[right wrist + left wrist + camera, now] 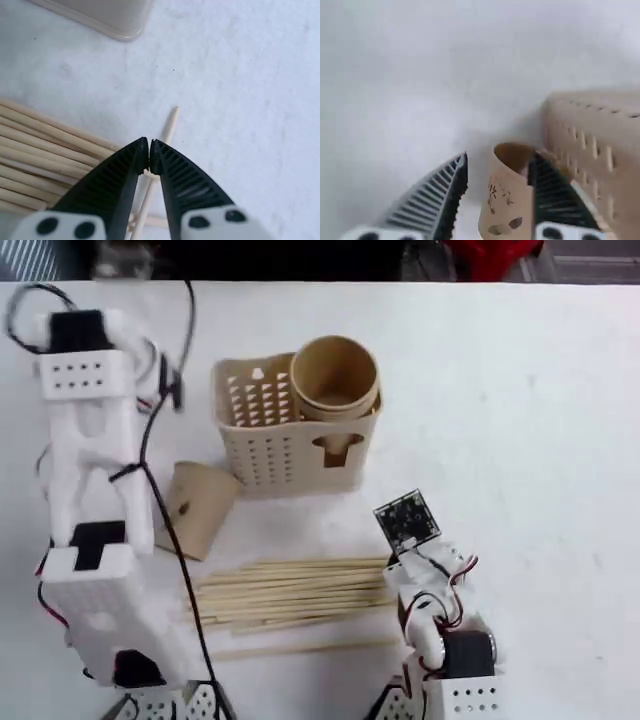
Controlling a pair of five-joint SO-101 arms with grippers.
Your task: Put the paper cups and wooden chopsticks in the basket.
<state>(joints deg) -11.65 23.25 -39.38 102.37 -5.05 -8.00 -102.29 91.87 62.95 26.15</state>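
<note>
In basket sat stack of cups; another cup lay beside basket, left gripper spread wide at it; right gripper tips pressed together over chopsticks.

Left arm rising from base at near left corner of table, stretching along left edge toward far edge. Left pincer hanging low over table, jaws standing wide apart, ribbed fingers pointing forward. Right arm sitting at near edge, right of middle, folded compact, wrist tilting down. Right pincer pointing steeply at table, black fingertips meeting at tips.
</note>
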